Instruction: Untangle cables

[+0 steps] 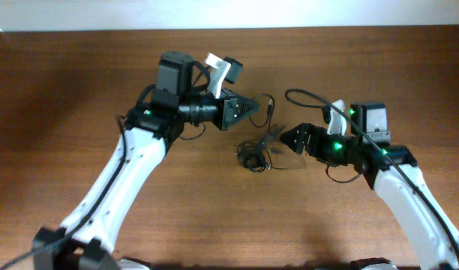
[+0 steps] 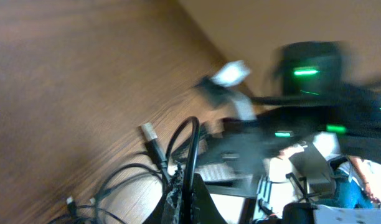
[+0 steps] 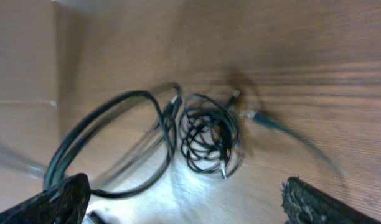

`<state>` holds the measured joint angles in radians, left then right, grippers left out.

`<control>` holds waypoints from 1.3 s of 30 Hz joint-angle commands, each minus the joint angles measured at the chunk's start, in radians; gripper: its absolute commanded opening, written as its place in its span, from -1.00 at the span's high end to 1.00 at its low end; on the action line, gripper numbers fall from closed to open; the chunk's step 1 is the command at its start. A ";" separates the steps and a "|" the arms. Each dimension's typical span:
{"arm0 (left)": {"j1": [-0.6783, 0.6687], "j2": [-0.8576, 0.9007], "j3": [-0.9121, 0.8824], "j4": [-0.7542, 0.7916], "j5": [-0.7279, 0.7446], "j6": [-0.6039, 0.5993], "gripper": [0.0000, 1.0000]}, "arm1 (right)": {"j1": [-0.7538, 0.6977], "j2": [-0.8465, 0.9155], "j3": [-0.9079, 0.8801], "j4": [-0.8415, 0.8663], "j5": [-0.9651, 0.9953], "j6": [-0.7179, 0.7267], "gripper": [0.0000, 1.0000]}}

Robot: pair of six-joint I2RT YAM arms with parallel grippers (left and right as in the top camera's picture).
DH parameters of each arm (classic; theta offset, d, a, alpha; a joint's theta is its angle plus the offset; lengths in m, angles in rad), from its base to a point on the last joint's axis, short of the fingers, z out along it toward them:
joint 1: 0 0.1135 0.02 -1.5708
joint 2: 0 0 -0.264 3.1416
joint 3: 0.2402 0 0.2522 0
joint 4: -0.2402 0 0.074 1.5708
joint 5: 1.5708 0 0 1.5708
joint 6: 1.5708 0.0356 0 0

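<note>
- Progress looks early: most of the cables point(image 1: 256, 154) sit in a small knot on the table point(image 1: 79, 90), between the two arms' tips.
- From the right wrist, that knot point(image 3: 206, 137) reads as a tight coil of thin black cord with plug ends poking out. A wider loop point(image 3: 109, 149) lies just beside it on one side and a loose tail point(image 3: 281, 127) on the other.
- One raised strand point(image 2: 185, 146) arches off the table towards the left arm, with a metal plug point(image 2: 150, 138) lying beside it, so a single cord seems partly drawn out.
- Work left, as I judge it: nearly all of it, since the coil itself has to be pulled apart into separate cords.
- Left gripper point(image 2: 189, 198): its jaws appear pressed together on the raised strand, though the view is blurred and the pinch point sits at the frame's edge.
- Right gripper point(image 3: 187, 200): its jaws are spread wide and hold nothing. The coil lies ahead of the gap, apart from both fingers point(image 3: 60, 199).
</note>
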<state>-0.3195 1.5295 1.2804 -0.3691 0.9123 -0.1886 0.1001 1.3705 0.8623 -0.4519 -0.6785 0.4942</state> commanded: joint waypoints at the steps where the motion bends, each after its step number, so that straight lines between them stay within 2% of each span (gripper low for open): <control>1: -0.002 -0.066 0.024 0.003 0.022 -0.015 1.00 | 0.019 0.077 0.017 0.097 -0.169 0.038 -0.97; 5: 0.002 -0.069 0.024 0.051 0.024 -0.118 1.00 | 0.076 0.137 0.017 0.113 -0.057 0.038 -0.96; 7: 0.019 -0.083 0.024 0.122 0.029 -0.225 1.00 | 0.104 0.167 0.017 0.055 0.167 0.039 -0.97; 10: 0.068 -0.129 0.024 0.189 0.041 -0.245 1.00 | 0.107 0.190 0.017 -0.021 0.335 0.039 -0.97; 13: 0.129 -0.156 0.024 0.121 -0.024 -0.245 1.00 | 0.107 0.190 0.017 -0.031 0.301 0.038 -0.97; 16: 0.133 -0.155 0.024 -0.027 -0.179 -0.245 1.00 | 0.107 0.190 0.017 -0.010 0.221 0.036 -0.97; 18: 0.133 -0.156 0.024 -0.033 -0.187 -0.245 1.00 | 0.107 0.190 0.017 0.019 0.163 0.028 -0.97; 20: 0.133 -0.155 0.024 -0.029 -0.188 -0.245 1.00 | 0.109 0.190 0.017 0.037 0.121 -0.084 -0.97; 22: 0.133 -0.156 0.024 0.044 -0.174 -0.264 1.00 | 0.109 0.190 0.017 0.030 0.102 -0.095 -0.97; 23: 0.133 -0.157 0.024 0.111 -0.163 -0.356 1.00 | 0.109 0.190 0.017 0.036 0.073 -0.105 -0.96; 26: 0.133 -0.158 0.024 0.273 -0.159 -0.541 1.00 | 0.109 0.190 0.017 0.070 -0.158 -0.256 -0.97; 30: 0.133 -0.158 0.024 0.300 -0.157 -0.561 1.00 | 0.110 0.190 0.017 0.146 -0.323 -0.255 -0.97; 33: 0.133 -0.158 0.024 0.311 -0.158 -0.592 1.00 | 0.113 0.190 0.017 0.158 -0.229 -0.254 -0.97; 35: 0.135 -0.158 0.024 0.356 -0.156 -0.749 1.00 | 0.142 0.192 0.014 0.137 -0.056 -0.251 -0.97; 36: 0.140 -0.158 0.024 0.434 -0.140 -0.828 1.00 | 0.164 0.196 0.013 0.128 -0.011 -0.251 -0.98; 37: 0.147 -0.158 0.024 0.557 -0.113 -0.856 1.00 | 0.193 0.207 0.013 0.129 0.000 -0.251 -0.93; 39: 0.147 -0.158 0.024 0.727 -0.069 -0.871 1.00 | 0.235 0.225 0.013 0.139 0.034 -0.249 -0.51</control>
<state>-0.1818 1.3823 1.2873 0.2424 0.7746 -0.9607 0.2897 1.5692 0.8684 -0.3172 -0.7307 0.2569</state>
